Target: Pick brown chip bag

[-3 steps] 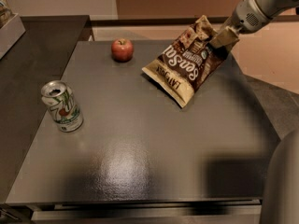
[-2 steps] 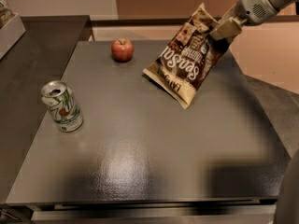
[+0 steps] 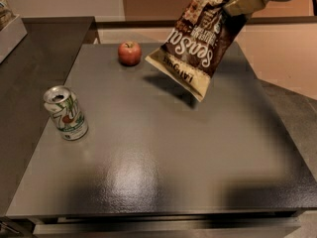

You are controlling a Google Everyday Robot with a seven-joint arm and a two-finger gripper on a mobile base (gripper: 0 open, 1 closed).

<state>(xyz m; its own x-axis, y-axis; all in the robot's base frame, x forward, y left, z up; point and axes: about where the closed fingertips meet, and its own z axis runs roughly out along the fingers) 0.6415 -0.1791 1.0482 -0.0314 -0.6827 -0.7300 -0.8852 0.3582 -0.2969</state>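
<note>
- White-and-green soda can [image 3: 65,114] stands upright near the left edge of the dark table [image 3: 163,172].
- Red apple [image 3: 129,53] sits toward the far edge.
- Crinkly brown chip bag [image 3: 198,38] hangs tilted, clear of the tabletop, above its shadow.
- Tan gripper [image 3: 237,6], top right, has its fingers pinching the bag's upper end.

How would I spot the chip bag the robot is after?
Look over the dark table, far right side. The gripper at top right holds the brown chip bag aloft. Unlike the apple and soda can, it is large, crinkly, white-lettered.
</note>
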